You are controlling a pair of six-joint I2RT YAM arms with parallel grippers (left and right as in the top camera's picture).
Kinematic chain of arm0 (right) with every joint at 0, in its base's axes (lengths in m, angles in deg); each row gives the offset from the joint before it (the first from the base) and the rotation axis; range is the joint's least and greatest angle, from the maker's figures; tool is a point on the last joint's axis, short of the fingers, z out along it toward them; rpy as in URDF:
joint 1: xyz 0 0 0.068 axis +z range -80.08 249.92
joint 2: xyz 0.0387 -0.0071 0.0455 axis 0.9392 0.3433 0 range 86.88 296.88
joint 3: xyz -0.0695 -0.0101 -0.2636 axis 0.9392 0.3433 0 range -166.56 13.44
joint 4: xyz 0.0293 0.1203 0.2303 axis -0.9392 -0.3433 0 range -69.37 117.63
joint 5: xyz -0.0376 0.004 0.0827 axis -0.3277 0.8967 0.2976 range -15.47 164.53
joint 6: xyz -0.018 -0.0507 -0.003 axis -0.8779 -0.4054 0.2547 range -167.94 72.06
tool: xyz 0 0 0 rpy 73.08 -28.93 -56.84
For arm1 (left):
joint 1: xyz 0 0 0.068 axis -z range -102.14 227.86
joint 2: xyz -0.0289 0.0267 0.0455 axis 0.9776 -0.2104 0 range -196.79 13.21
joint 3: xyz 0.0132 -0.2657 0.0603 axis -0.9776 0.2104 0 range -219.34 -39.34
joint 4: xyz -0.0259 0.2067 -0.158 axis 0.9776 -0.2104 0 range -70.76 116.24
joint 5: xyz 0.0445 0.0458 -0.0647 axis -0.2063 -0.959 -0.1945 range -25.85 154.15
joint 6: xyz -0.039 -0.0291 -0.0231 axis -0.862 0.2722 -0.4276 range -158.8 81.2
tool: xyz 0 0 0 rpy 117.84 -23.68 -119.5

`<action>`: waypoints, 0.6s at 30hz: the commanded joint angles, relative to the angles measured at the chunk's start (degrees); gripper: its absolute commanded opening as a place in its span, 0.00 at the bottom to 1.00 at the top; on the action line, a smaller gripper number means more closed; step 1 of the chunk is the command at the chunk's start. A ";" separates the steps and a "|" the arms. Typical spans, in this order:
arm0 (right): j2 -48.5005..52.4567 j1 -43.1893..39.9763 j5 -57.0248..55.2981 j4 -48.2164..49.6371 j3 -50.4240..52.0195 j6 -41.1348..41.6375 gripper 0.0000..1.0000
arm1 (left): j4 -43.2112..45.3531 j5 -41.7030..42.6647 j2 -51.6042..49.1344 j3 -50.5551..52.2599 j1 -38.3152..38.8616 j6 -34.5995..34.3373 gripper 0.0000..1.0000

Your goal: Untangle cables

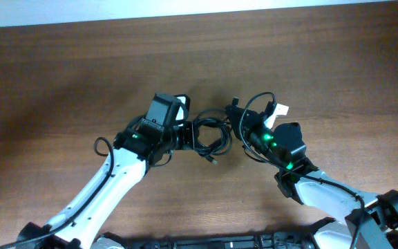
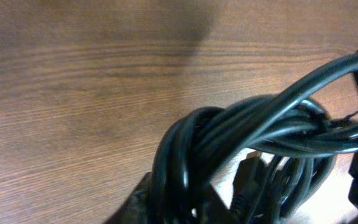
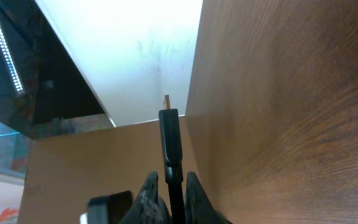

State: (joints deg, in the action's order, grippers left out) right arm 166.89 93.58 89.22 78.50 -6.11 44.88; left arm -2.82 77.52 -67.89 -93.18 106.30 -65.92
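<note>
The cables (image 1: 210, 135) are a small tangled coil of thin black cords at the table's middle, between my two grippers. My left gripper (image 1: 182, 135) is shut on the coil's left side; in the left wrist view the twisted black cords (image 2: 241, 146) fill the lower right and pass between the fingers (image 2: 179, 205). My right gripper (image 1: 238, 122) is shut on one black cord just behind its plug end (image 3: 169, 134), which sticks out past the fingertips (image 3: 168, 182). A white part of the arm shows by the right gripper.
The brown wooden table (image 1: 81, 76) stretches around both arms. Its far edge meets a white wall (image 1: 185, 10). Thicker black wires loop off the right arm (image 1: 258, 104) and the left arm (image 1: 102, 146).
</note>
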 commanded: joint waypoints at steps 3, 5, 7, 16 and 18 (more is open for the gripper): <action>0.20 -0.07 2.43 0.81 -0.31 -36.81 0.04 | 0.74 -1.20 -1.49 -0.52 -2.05 -0.24 0.00; 0.17 -0.07 9.79 2.08 -0.31 -42.93 0.04 | 0.72 -1.18 -1.49 -0.52 -4.39 -0.24 0.00; 0.17 -0.04 17.18 6.16 -0.31 -42.93 0.04 | 0.76 -1.16 -1.49 -0.52 -7.65 -0.61 0.00; 0.20 14.08 -1.27 -9.03 -0.31 -43.08 0.04 | 5.53 13.68 -1.49 -0.52 -9.33 -1.18 0.00; 0.20 14.53 -7.45 -10.25 -0.31 -43.10 0.04 | 5.51 19.47 -1.49 -0.52 -9.33 6.10 0.00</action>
State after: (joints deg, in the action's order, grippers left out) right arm 166.58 106.00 87.39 70.59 -7.40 2.63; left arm -0.02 85.45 -70.06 -92.03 97.12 -65.87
